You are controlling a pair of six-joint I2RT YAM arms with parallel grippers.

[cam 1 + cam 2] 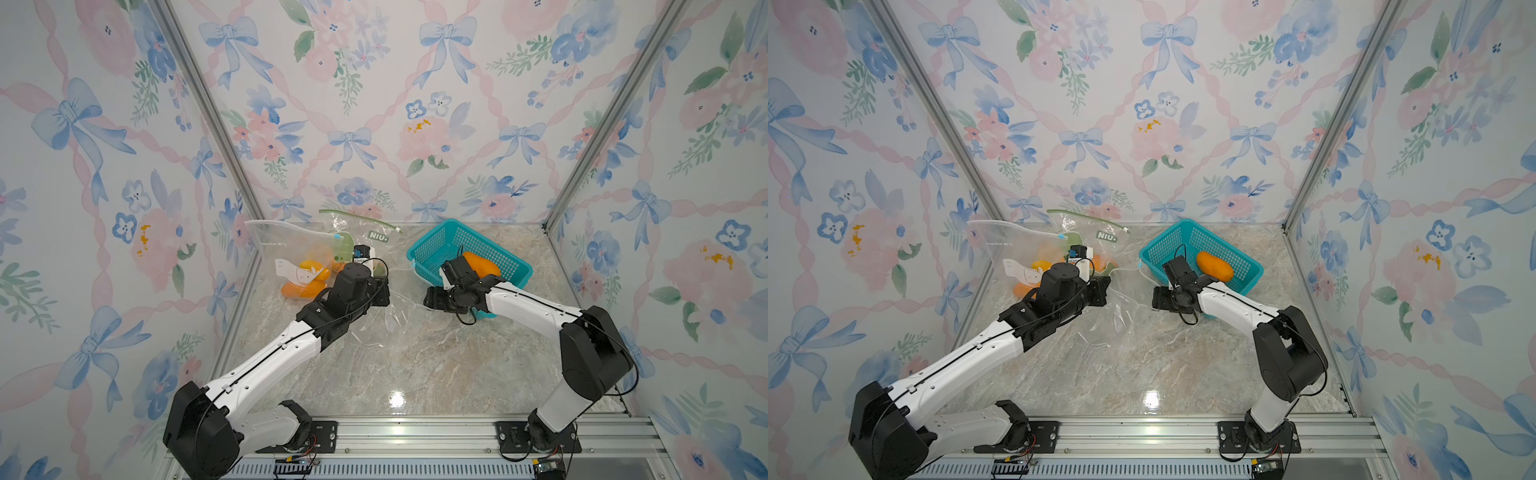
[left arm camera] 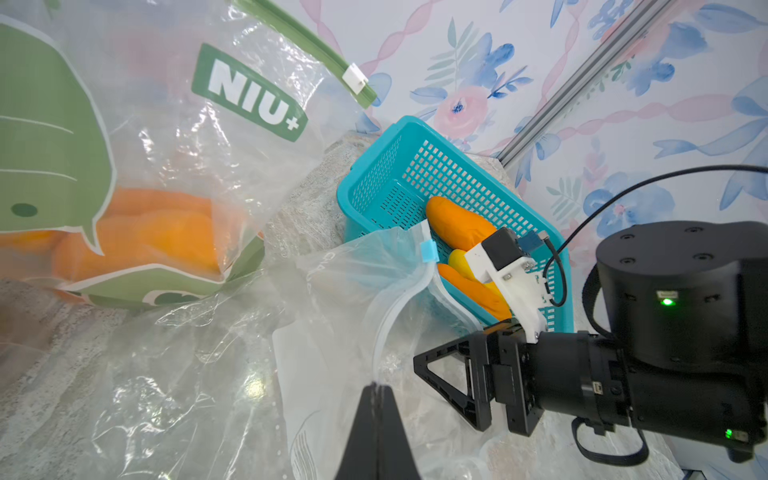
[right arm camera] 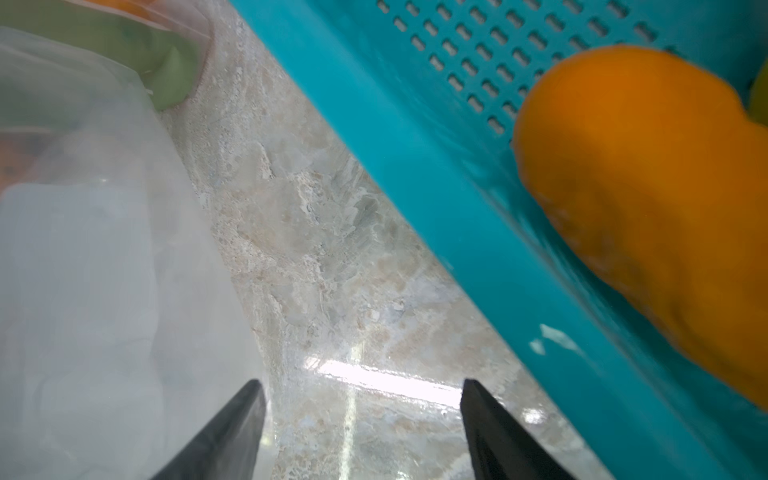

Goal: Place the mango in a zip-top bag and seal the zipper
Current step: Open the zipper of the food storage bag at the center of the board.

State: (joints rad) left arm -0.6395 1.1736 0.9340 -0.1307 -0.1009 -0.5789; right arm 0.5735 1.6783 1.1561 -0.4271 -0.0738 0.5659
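Observation:
An orange mango [image 1: 480, 264] [image 1: 1214, 266] [image 2: 457, 224] [image 3: 644, 187] lies in the teal basket [image 1: 432, 241] [image 1: 1163, 245] [image 2: 374, 174] [image 3: 415, 145]. A clear zip-top bag [image 1: 392, 311] [image 1: 1113, 320] [image 2: 332, 299] with a blue slider [image 2: 428, 250] hangs over the table between the arms. My left gripper [image 2: 376, 386] [image 1: 380, 293] [image 1: 1100, 291] is shut on the bag's white zipper edge. Beside the basket's near corner my right gripper [image 3: 361, 386] [image 1: 434, 299] [image 1: 1160, 297] hangs low over the table, open and empty, with the bag's film next to one finger.
Two other bags stand at the back left with orange fruit in them: a green-printed NIU+ bag [image 1: 365, 235] [image 2: 166, 145] and a clear one [image 1: 291, 257] [image 1: 1017, 253]. The enclosure walls close in behind and beside the basket.

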